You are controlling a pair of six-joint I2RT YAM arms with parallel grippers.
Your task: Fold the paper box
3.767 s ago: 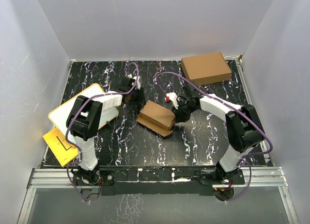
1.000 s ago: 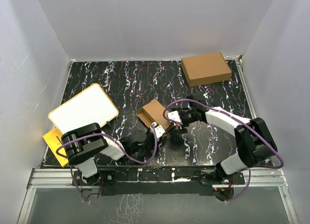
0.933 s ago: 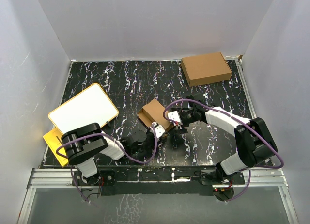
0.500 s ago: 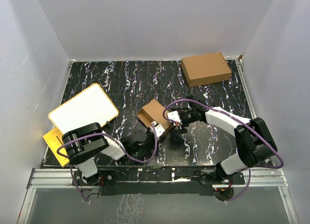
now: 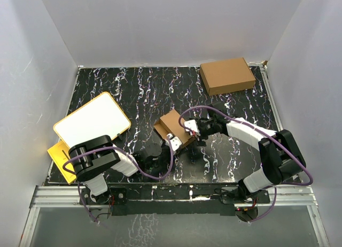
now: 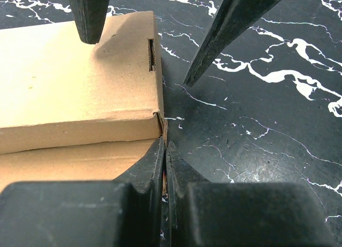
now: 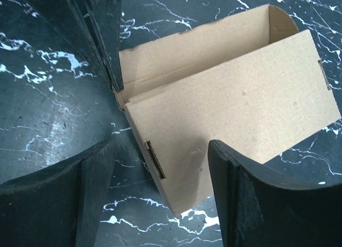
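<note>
The paper box (image 5: 173, 128) is a brown cardboard piece, partly folded, lying mid-table with one long side open (image 7: 230, 92). My left gripper (image 5: 175, 144) comes in low from the near side. Its jaws stand pressed together (image 6: 164, 149) with a thin cardboard edge at the box's near corner (image 6: 161, 121) between them. My right gripper (image 5: 194, 131) is open. Its fingers (image 7: 93, 193) straddle the slotted end of the box (image 7: 156, 160) without touching it, and they show again at the top of the left wrist view (image 6: 230, 28).
A larger closed brown box (image 5: 227, 75) sits at the far right. A white board with a yellow rim (image 5: 92, 120) lies at the left, with a yellow sheet (image 5: 61, 159) beneath its near corner. Grey walls enclose the black marbled table (image 5: 133, 86).
The left gripper has closed onto the near corner edge of the box. The box and the right gripper have shifted slightly.
</note>
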